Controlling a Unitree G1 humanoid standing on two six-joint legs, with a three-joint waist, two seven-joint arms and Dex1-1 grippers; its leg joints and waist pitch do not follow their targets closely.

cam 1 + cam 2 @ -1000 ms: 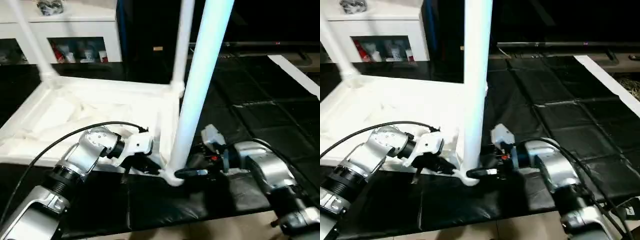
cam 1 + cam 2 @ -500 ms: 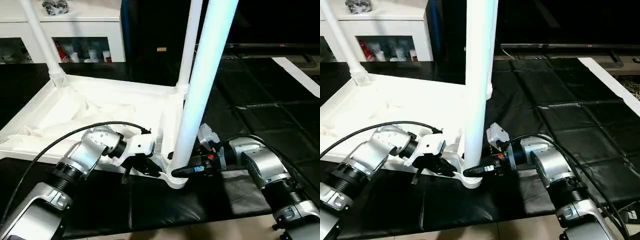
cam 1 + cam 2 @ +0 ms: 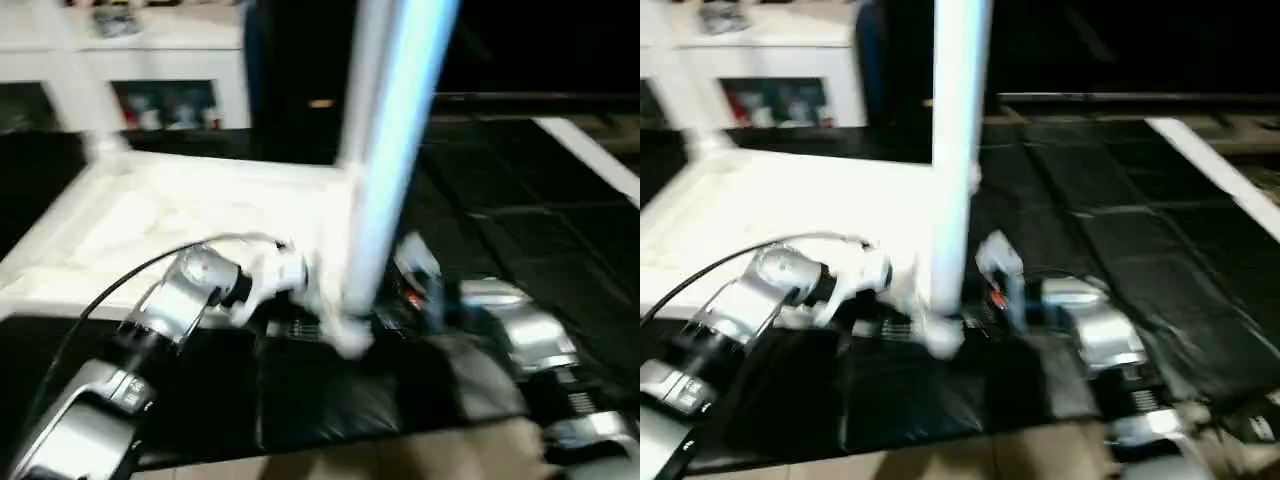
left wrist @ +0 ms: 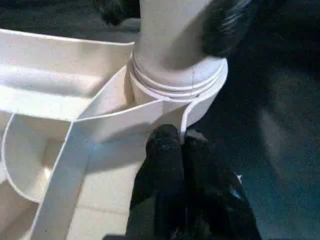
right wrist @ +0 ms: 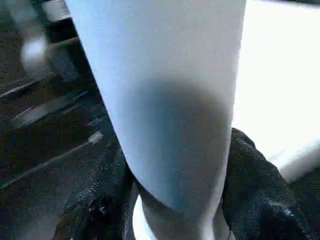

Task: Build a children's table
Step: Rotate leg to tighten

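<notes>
Left fingers: the two black fingers (image 4: 167, 165) of the left gripper (image 4: 186, 150) are closed on the thin rim wall by the round corner socket (image 4: 175, 85), pinching it between their tips.
Right fingers: black pads (image 5: 252, 195) of the right gripper (image 5: 175, 200) sit on either side of the long tapered white tubular leg (image 5: 165, 100), clasping it just above its foot.
Table top: large white rectangular plastic top with ribbed underside (image 3: 170, 215) lies upside down on the black padded mat (image 3: 1110, 250) (ribs show in the left wrist view).
Leg position: stands upright in the near corner socket, between the two grippers; other legs (image 3: 70, 90) rise from the far corners.
Step in hand (judgement): moving the table top with its legs, held at this corner by both grippers.
How to do it well: keep the leg vertical, move both grippers together, keep hold of the rim on the left side so the top does not twist.
Risk: an uneven pull could loosen the leg.
</notes>
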